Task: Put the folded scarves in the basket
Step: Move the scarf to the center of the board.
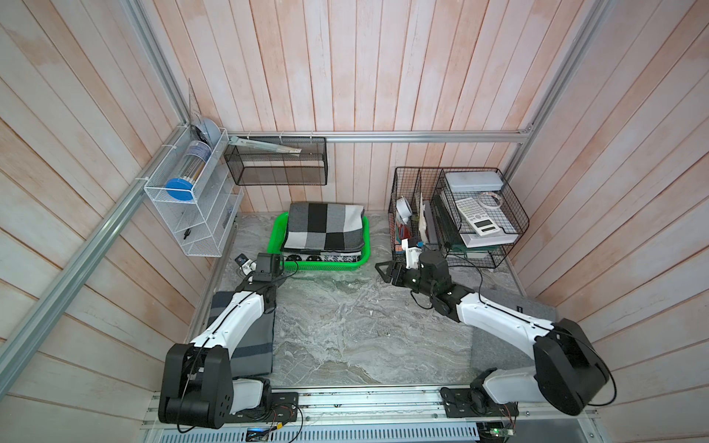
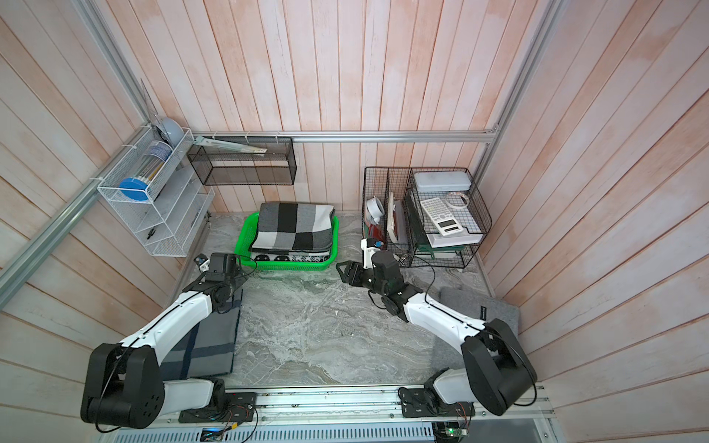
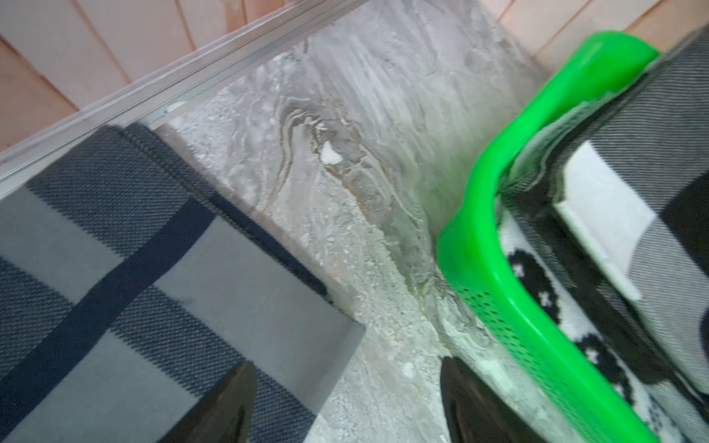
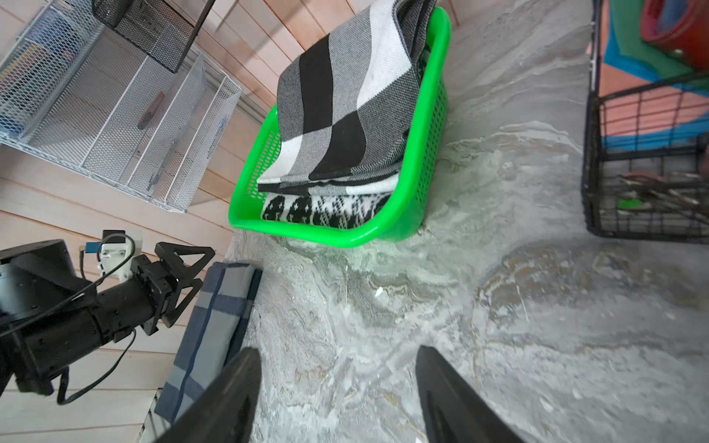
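1. Left pincer: jaws apart, empty; basket corner just beside one finger, grey navy-striped scarf beside the other.
2. Right pincer: jaws apart, empty, over bare counter; basket ahead of it.
3. Checked folded scarf: inside the basket, atop a patterned scarf, ahead of both pincers.
4. Step, as judged: placing looks finished; you need only lift both arms clear.

The basket is bright green, the checked scarf black, white and grey, the tabletop grey marble
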You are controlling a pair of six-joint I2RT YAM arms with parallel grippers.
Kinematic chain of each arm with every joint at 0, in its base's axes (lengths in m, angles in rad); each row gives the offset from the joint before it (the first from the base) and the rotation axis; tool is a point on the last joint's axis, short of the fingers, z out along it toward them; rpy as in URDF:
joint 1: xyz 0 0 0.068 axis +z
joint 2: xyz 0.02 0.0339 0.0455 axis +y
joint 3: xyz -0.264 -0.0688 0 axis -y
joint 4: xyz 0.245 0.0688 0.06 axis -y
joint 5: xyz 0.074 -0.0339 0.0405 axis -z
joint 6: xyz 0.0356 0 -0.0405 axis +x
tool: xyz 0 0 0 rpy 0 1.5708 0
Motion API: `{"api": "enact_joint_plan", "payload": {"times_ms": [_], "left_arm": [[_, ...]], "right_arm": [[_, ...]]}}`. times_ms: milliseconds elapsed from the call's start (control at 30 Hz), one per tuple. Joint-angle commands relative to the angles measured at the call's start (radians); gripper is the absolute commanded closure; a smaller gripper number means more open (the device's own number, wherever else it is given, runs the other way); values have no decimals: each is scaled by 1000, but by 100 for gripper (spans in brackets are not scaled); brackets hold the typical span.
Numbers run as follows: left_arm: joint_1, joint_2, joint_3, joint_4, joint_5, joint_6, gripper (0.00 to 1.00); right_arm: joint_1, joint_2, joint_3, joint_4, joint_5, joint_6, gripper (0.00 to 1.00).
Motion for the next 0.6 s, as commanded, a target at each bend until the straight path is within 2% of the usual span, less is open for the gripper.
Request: {"api": "enact_joint_plan", "payload": {"times_ms": [0, 267, 567], "left_arm": [[5, -12, -35, -16, -31, -56, 20], [7, 85, -51, 14, 13, -67, 23], [7, 184, -36, 14, 62, -32, 25]], "right_arm": [[2, -51, -77, 27, 42, 26, 30], [0, -147, -196, 20, 84, 45, 30], [0, -151, -221, 17, 93, 54, 30]]}}
